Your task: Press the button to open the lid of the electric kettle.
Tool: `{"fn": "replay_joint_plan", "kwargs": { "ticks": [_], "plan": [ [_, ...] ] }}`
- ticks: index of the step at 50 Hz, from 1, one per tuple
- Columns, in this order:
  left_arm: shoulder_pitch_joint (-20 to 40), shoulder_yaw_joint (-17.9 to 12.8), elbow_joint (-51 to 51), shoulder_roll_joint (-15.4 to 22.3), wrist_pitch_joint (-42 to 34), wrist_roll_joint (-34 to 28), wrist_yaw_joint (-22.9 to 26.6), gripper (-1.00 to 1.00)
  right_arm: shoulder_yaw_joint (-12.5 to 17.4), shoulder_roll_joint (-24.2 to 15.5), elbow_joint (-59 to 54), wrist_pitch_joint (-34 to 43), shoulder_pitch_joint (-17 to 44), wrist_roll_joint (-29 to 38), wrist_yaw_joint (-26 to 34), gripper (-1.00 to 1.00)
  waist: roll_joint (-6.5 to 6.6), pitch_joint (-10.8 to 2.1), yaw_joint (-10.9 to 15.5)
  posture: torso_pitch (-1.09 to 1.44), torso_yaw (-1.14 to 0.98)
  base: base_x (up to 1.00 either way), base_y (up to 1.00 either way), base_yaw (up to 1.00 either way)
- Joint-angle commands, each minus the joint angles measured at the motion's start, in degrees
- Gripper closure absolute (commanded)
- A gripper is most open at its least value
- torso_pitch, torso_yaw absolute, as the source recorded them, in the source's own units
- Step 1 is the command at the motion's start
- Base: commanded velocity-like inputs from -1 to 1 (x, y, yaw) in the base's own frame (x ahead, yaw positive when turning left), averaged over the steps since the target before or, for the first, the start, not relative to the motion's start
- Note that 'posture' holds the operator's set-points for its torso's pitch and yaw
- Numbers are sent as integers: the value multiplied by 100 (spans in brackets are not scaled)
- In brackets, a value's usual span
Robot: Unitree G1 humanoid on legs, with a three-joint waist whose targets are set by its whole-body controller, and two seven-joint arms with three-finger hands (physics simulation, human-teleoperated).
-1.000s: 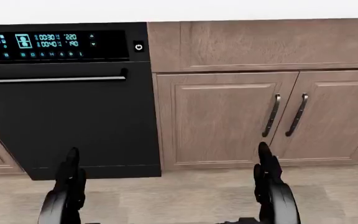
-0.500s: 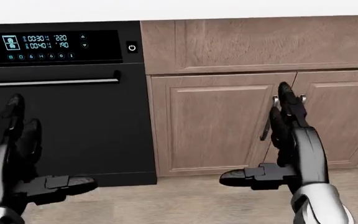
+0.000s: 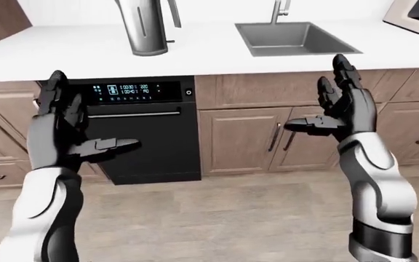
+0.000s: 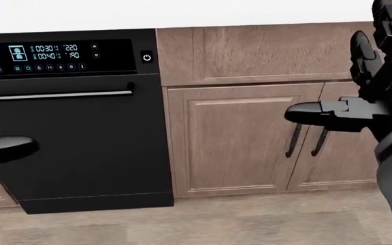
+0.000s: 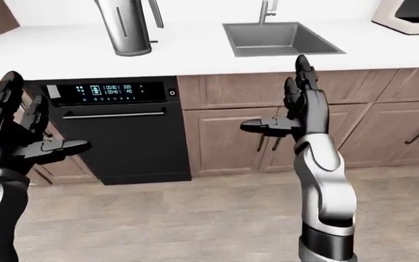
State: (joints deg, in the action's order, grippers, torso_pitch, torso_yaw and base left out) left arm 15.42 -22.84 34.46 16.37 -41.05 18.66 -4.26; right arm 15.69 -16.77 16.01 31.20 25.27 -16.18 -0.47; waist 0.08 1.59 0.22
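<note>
The electric kettle is a tall steel body on the white counter, at the top left of the left-eye view; its top and lid are cut off by the frame edge. It also shows in the right-eye view. My left hand is open and empty, raised well below and left of the kettle. My right hand is open and empty, raised before the cabinet doors, far right of the kettle. In the head view neither hand shows whole.
A black oven with a lit display stands under the counter below the kettle. A steel sink is set in the counter to the right. A white appliance stands at the top right. Wooden cabinet doors line the base.
Both hands have risen from low near the floor to chest height and spread apart. The head view has shifted slightly.
</note>
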Motion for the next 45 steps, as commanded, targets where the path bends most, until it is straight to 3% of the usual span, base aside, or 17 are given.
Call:
{"fn": "replay_joint_plan", "kwargs": {
  "ticks": [1,8,9,11,18,21,24,25,28,30,33,34,35,38,45],
  "plan": [
    [232,-104,266,124,-156,257,-14,-100,44,-88,206,-77,159,-89,7,-100,7,-101,-6,0,0,0,0,0],
    [356,-275,332,341,-361,640,-212,-100,38,-137,297,26,228,-153,16,-100,17,-72,-7,0,0,1,0,0],
    [348,-264,332,372,-347,638,-225,-100,42,-142,280,19,234,-156,18,-100,40,-154,-14,0,0,5,2,0],
    [335,-245,329,406,-330,597,-238,-100,42,-144,263,14,241,-170,20,-100,53,-57,-24,0,0,7,5,0],
    [334,-246,349,404,-319,610,-258,-100,19,-132,296,3,203,-177,59,-100,124,5,-48,0,0,10,5,0],
    [320,-259,337,418,-294,606,-243,-100,8,-116,321,4,178,-169,74,-100,44,15,-53,0,0,12,5,0],
    [318,-269,349,436,-293,599,-232,-100,8,-106,360,31,167,-169,79,-100,-182,51,-65,0,0,15,7,0],
    [318,-275,343,442,-287,593,-228,-100,9,-104,373,40,166,-171,81,-100,-82,45,-70,0,0,16,6,0],
    [310,-263,338,452,-261,553,-210,-100,0,-87,385,28,134,-158,96,-100,-74,6,-62,0,0,16,6,0],
    [300,-269,343,441,-251,544,-195,-100,-29,-60,338,-16,120,-119,102,-100,11,-7,-51,0,0,17,6,0],
    [253,-252,274,401,-162,484,-163,-100,-15,-54,419,42,114,-141,112,-100,300,45,-75,0,0,17,7,0],
    [266,-251,303,408,-196,486,-171,-100,-7,-57,416,43,112,-143,119,-100,498,-14,-83,0,0,17,7,0],
    [303,-251,308,424,-229,485,-184,-100,6,-63,423,61,126,-152,112,-100,402,-1,-52,0,0,16,6,0],
    [374,-356,349,478,-320,581,-219,-100,15,-79,473,125,163,-185,86,-100,383,7,-22,0,0,17,7,0],
    [428,-371,391,584,-357,674,-282,-100,47,-114,533,217,212,-255,45,-100,0,5,20,0,0,17,6,0]
  ]
}}
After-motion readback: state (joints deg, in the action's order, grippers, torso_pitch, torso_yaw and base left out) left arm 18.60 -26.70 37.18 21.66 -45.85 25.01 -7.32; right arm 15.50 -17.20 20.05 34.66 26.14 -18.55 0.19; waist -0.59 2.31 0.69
